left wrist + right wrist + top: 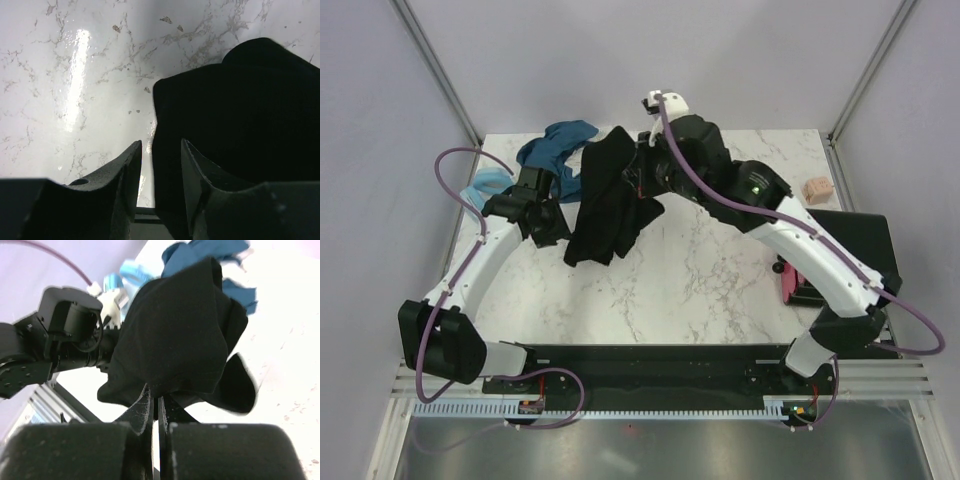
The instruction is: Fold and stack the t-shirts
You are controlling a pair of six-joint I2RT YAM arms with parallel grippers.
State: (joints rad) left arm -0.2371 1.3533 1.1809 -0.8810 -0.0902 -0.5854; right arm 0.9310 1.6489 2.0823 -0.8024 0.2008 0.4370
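From above, a soft black cloth t-shirt [605, 200] hangs bunched over the back centre of the white marble table [700, 270]; the left wrist view shows the left gripper [161, 167] half-spread at the shirt's edge; the right wrist view shows the right gripper [156, 407] clamped on its cloth.

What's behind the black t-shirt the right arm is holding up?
A teal-blue t-shirt and a light blue t-shirt peek out behind the black t-shirt; the parts of them it covers cannot be seen.
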